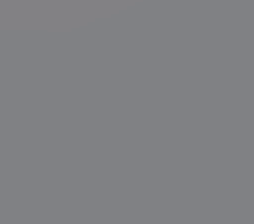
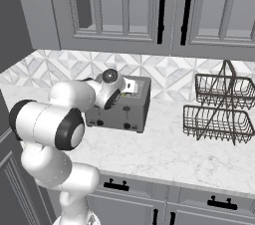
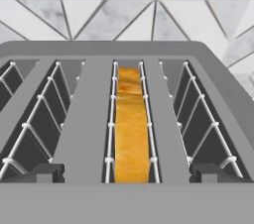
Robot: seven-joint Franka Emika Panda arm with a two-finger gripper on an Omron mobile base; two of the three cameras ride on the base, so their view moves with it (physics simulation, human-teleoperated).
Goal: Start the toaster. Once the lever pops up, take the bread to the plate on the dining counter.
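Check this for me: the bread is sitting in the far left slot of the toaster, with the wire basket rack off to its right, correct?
Not quite. In the hand view the bread sits in a middle slot of the toaster, with empty slots on both sides. The wire basket rack does stand to its right.

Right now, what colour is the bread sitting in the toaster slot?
Golden orange-brown, toasted-looking. The bread shows best in the hand view, standing in the grey toaster's middle slot.

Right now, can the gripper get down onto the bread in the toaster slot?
Probably yes. The gripper hangs just above the toaster with its jaws open, one on either side of the slot that holds the bread. Nothing lies over that slot, though its wire guides leave little room.
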